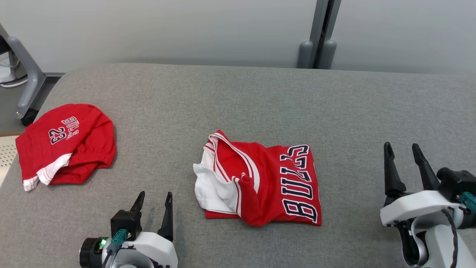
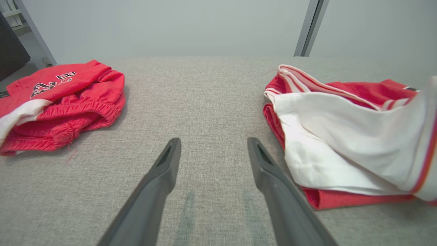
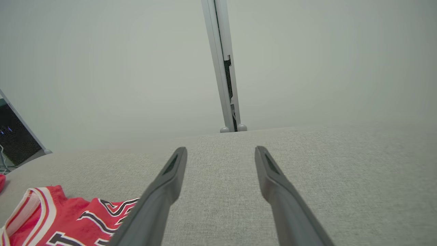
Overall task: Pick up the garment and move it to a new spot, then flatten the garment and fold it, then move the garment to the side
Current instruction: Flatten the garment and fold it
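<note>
Jersey [image 1: 260, 182], red with BULLS lettering, lies folded at the centre of the grey surface [image 1: 238, 96], between the two end effectors and apart from both. Left end effector [image 1: 155, 194] and right end effector [image 1: 401, 145]: fingers spread wide, holding nothing. Red shorts [image 1: 67, 143] lie at far left.

A grey cloth-covered table [image 1: 238, 96] carries two things. Near its middle lies a red jersey [image 1: 267, 182], folded, with white lining turned out on its left side (the lettering runs sideways). Well apart, at the table's left edge, lie red shorts [image 1: 67, 141], loosely folded.
</note>
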Motion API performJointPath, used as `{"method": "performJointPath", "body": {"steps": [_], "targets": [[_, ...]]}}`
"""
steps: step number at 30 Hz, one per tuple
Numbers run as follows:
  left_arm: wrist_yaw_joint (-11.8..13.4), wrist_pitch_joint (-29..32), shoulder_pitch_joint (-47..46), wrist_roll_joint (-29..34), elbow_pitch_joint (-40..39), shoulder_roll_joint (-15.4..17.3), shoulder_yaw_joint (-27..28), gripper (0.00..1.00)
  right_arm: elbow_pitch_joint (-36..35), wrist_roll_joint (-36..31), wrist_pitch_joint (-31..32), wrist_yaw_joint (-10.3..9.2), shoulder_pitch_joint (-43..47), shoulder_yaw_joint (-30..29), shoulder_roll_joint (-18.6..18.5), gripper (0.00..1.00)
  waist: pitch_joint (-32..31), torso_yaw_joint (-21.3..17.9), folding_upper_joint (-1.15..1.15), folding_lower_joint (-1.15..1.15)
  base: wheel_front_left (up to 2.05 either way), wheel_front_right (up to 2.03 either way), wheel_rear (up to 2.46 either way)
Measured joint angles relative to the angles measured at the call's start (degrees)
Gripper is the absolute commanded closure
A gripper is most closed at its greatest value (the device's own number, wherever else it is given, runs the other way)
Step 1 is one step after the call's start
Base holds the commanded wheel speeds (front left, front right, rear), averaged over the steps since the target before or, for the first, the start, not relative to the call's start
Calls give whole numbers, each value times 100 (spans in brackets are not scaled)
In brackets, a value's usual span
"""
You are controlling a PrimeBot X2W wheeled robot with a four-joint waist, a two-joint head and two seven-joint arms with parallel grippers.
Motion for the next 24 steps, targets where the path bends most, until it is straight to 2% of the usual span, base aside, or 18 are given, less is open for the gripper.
{"method": "performJointPath", "body": {"steps": [8, 24], "targets": [[30, 0, 181, 70, -129, 2, 229, 0, -270, -315, -1, 0, 464, -192, 4, 0, -126, -221, 0, 0, 0, 0, 0], [69, 0, 639, 130, -301, 1, 523, 0, -179, -307, 0, 0, 945, -75, 8, 0, -569, -488, 0, 0, 0, 0, 0]]}}
